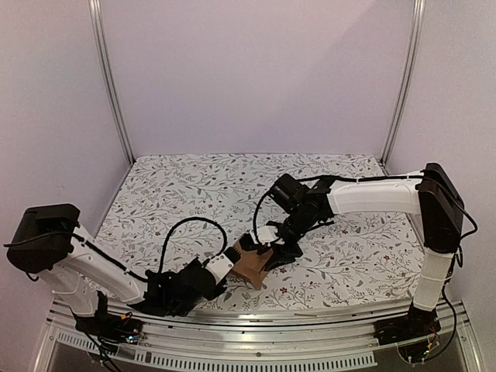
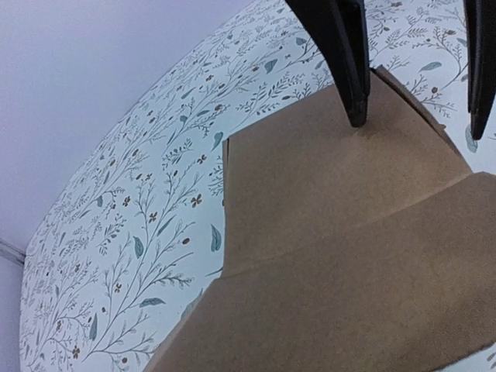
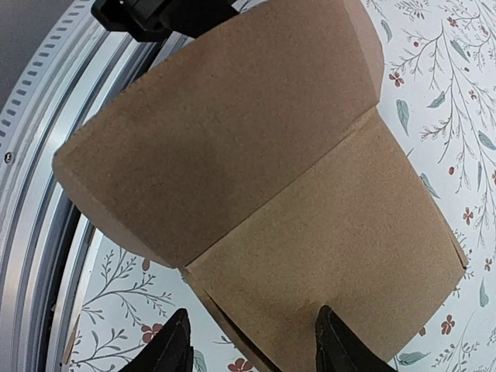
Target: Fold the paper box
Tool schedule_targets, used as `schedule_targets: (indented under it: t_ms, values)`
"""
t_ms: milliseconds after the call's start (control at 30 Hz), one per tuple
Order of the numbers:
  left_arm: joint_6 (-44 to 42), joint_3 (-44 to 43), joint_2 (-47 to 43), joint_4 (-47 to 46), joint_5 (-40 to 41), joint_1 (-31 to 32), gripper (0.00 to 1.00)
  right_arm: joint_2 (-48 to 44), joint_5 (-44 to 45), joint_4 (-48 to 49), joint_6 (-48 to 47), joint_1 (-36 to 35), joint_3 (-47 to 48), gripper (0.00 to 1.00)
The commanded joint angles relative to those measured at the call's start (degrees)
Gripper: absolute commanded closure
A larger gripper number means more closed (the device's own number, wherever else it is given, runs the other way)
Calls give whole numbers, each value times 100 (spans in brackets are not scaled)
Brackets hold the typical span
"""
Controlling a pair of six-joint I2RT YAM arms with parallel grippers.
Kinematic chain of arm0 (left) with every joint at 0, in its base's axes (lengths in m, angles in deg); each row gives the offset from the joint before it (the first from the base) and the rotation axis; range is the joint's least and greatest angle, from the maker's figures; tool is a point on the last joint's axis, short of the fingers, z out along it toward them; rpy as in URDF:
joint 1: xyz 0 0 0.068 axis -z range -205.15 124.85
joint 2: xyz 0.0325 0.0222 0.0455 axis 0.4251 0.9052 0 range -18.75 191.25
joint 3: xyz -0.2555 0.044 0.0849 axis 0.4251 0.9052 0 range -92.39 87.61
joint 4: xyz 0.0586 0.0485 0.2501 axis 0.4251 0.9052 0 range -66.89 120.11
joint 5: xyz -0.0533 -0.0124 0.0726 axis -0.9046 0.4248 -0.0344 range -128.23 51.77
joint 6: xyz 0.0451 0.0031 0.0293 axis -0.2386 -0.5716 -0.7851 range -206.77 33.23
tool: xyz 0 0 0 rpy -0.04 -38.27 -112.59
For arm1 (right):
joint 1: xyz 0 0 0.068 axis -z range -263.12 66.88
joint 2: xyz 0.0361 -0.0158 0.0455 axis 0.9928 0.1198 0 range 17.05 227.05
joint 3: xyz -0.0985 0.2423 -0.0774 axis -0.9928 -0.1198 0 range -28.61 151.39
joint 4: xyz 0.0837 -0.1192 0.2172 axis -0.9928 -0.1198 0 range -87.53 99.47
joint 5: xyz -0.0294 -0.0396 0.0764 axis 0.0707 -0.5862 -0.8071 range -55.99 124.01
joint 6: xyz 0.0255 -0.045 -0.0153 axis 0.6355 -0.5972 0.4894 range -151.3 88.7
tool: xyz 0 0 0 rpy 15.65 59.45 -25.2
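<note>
The paper box (image 1: pixel 253 268) is a plain brown carton, partly folded, lying on the flowered table near the front edge between the two grippers. My left gripper (image 1: pixel 232 262) meets its left end. Its own fingers are in plain sight in the left wrist view, one over the cardboard and the other just past the box's edge. My right gripper (image 3: pixel 256 350) stands open over the right end of the box (image 3: pixel 256 178). One fingertip (image 3: pixel 339 347) rests over the cardboard panel and the other (image 3: pixel 172 346) is beside the box's edge, above the table.
The flowered tablecloth (image 1: pixel 232 186) spreads behind and beside the box. A metal rail (image 3: pixel 46 232) runs along the table's front edge just past the box. White walls and upright metal posts (image 1: pixel 108 77) enclose the table.
</note>
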Motion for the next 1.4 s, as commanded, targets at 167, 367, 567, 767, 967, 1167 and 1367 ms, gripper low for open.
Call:
schedule_targets:
  t_ms: [167,367,567,767,967,1167,1367]
  values:
    - [2154,-170,-698,3416,941,1034,63,368,209,-493,-157,-78,209,45]
    - [2896,-632,-1293,4455,1266,1501,57,454,353,-516,28,-74,327,45]
    - [2660,-723,-2186,4603,1236,1523,52,-63,-127,-778,320,126,460,44]
    - [2903,-380,-2981,4618,1621,1519,48,-266,-716,-759,907,432,909,42]
    - [3036,-282,-3369,3893,1542,874,29,494,-563,-540,2401,725,1545,45]
    - [3300,-169,-3581,3119,-914,-785,25,672,-122,-589,3172,946,1373,47]
    - [3086,-806,-2621,3139,-2093,-1588,25,902,-461,-711,3256,1071,1251,54]
